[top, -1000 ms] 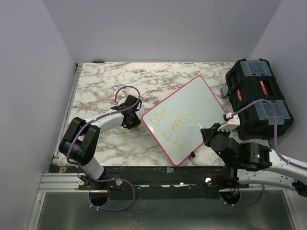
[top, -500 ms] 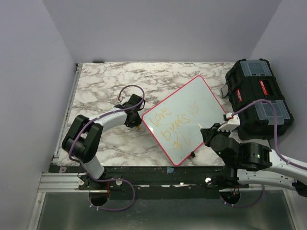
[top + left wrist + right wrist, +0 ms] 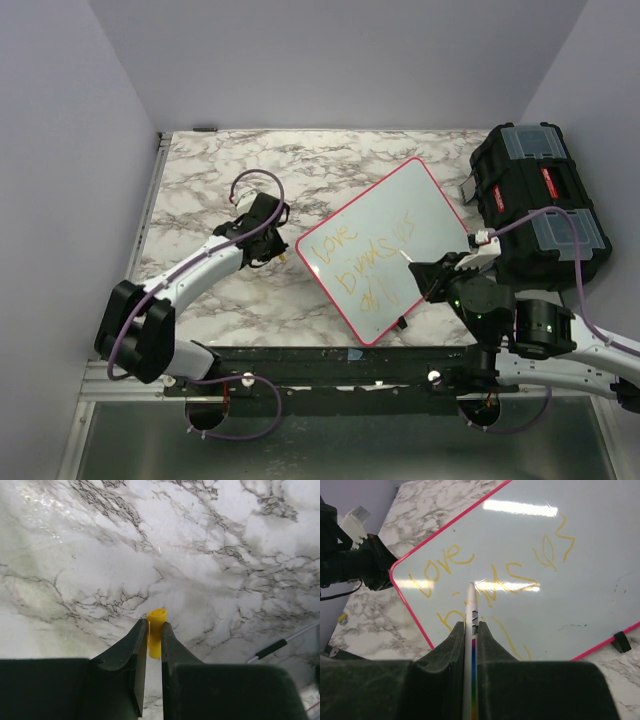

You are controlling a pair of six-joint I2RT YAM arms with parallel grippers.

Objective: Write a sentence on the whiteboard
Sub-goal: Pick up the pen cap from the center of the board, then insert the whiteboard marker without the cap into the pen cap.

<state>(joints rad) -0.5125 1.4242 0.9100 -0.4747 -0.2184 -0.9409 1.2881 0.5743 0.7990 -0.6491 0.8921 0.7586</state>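
Observation:
The whiteboard [image 3: 400, 225] with a pink-red rim lies tilted on the marble table, also in the right wrist view [image 3: 600, 560]. The sentence [image 3: 355, 265] is yellow-orange handwriting in three lines, the first reading "love" [image 3: 440, 565]. My right gripper [image 3: 425, 270] is shut on a white marker [image 3: 470, 630] with a rainbow stripe, its tip held over the middle line of writing. My left gripper [image 3: 272, 252] is left of the board, shut on a small yellow marker cap [image 3: 156, 630] above the marble.
A black toolbox [image 3: 535, 205] with clear lid compartments stands at the right, close to the board's far corner. A black clip sits on the board's near edge. A thin rod with a black end [image 3: 280, 644] lies on the marble at the right of the left wrist view.
My left gripper moved up, away from the board's left corner, with the cap. My right gripper shifted slightly left over the board with the marker.

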